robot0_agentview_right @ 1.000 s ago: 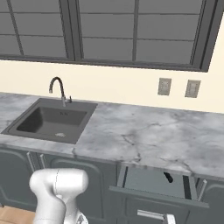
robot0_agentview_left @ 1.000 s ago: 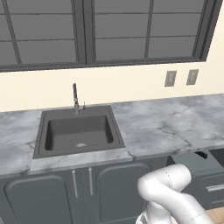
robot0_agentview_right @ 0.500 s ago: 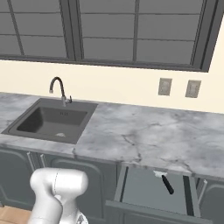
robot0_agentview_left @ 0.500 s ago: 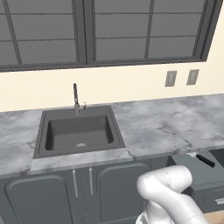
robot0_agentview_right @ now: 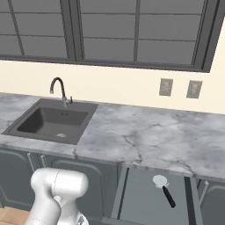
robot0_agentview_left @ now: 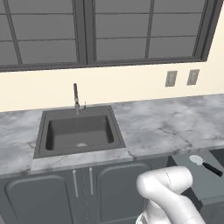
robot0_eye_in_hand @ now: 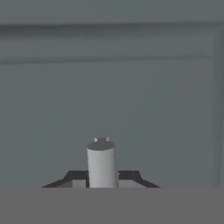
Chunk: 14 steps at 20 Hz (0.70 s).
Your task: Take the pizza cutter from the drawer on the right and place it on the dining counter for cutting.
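Grey drawer point(robot0_eye_in_hand: 131, 87) front — gripper point(robot0_eye_in_hand: 101, 175) clamped (silver handle point(robot0_eye_in_hand: 101, 164))

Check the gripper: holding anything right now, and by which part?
The gripper is shut on the silver bar handle of the dark grey drawer, the bar between its dark fingertips. The pizza cutter lies loose inside.

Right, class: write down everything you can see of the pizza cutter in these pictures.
The pizza cutter is a small utensil with a pale grey round wheel at one end and a short black handle running from it. It lies flat on the grey floor of the open drawer, below the marble worktop, right of the sink. The wheel end points toward the worktop and the handle toward the drawer's front. Nothing but the drawer floor touches it.
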Tool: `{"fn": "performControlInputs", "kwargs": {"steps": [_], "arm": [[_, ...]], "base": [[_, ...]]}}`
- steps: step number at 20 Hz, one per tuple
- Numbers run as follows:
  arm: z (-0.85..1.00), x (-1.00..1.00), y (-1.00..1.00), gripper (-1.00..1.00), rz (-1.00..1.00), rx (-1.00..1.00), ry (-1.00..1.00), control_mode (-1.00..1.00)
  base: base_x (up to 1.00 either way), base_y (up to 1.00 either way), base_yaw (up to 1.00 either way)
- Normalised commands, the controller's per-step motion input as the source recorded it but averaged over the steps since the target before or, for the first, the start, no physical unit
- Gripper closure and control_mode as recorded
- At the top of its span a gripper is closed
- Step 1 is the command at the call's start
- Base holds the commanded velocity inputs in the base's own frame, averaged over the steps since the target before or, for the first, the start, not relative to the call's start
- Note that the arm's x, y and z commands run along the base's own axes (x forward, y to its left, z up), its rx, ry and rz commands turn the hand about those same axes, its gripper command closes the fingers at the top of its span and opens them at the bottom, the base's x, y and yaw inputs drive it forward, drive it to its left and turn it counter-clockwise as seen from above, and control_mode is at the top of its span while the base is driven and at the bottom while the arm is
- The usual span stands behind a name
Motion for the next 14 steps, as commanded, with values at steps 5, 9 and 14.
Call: {"fn": "performControlInputs", "kwargs": {"steps": [5, 9, 14], "arm": [[-0.06, -0.78, -0.47, 1.0, 0.0, 0.0, 0.0, -1.0], [-0.01, -0.67, -0.41, 1.0, 0.0, 0.0, 0.01, -1.0], [0.0, -0.51, -0.32, 1.0, 0.0, 0.0, 0.0, -1.0]], "base": [[0.0, 0.0, 0.0], [0.0, 0.0, 0.0], [0.0, 0.0, 0.0]]}}
